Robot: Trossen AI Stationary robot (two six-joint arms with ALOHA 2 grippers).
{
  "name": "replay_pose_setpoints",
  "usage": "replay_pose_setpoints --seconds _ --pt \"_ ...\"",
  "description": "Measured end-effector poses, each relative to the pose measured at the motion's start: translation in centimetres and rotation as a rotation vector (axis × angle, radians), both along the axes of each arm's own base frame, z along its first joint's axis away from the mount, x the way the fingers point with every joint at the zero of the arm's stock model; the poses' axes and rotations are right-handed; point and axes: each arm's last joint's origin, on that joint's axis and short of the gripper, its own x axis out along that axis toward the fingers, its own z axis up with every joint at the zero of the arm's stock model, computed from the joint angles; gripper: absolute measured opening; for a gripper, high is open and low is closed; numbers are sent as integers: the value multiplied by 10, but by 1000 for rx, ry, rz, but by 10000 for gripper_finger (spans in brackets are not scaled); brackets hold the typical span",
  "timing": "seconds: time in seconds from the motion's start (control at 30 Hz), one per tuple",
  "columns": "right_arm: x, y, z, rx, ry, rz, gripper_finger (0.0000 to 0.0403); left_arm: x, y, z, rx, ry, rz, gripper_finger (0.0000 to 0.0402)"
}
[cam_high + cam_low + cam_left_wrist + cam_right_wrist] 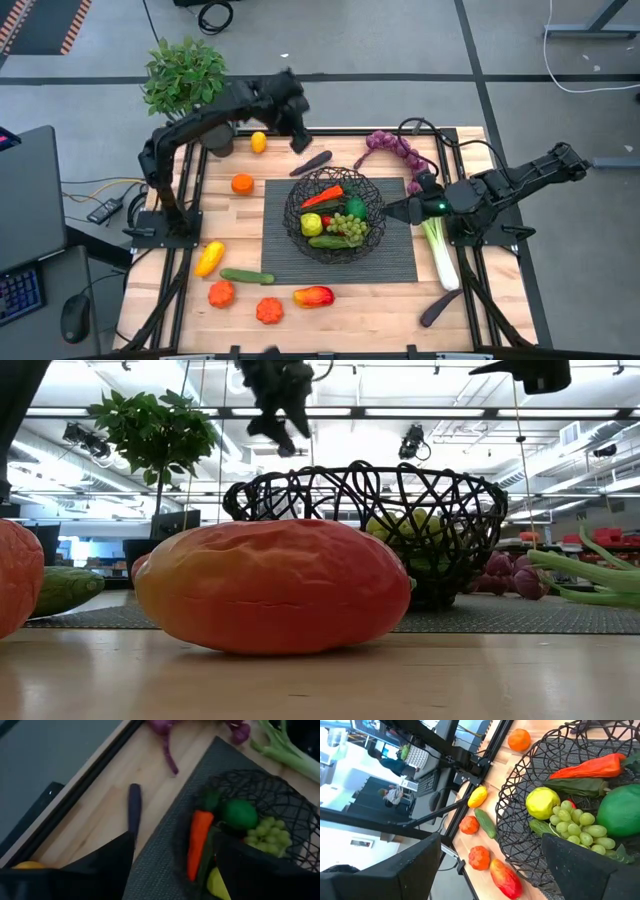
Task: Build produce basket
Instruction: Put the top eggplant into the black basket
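Observation:
The black wire basket (296, 205) stands on a grey mat (400, 262) at the table's middle. It holds a carrot (198, 840), green grapes (576, 824), a lemon (542, 802), a round green fruit (240, 813) and more produce. My left gripper (300, 140) hangs open and empty above the table's far side, over a dark aubergine (134, 807) that lies flat on the wood. My right gripper (400, 211) stands open and empty just right of the basket, pointing at it.
Loose produce lies around the mat: a lemon (258, 142), an orange (242, 183), a yellow pepper (209, 257), a cucumber (247, 276), two tomatoes (221, 293), a red-yellow fruit (313, 296), a string of purple onions (392, 148), a leek (440, 250), a second aubergine (440, 307). A potted plant (185, 80) stands far left.

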Motion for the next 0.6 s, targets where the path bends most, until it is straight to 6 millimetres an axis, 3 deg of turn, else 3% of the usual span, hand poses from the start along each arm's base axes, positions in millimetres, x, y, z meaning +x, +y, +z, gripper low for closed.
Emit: replay_pose_setpoints --seconds 0.33,0.5,0.6 --pt "2 -6 0 42 -4 -50 348 -20 71 -38 -91 39 -91 278" --pt "2 -7 0 82 -6 -72 348 -15 80 -60 -80 115 -221 288" --pt "2 -7 -1 105 -5 -82 348 -8 84 -73 -136 67 -289 293"
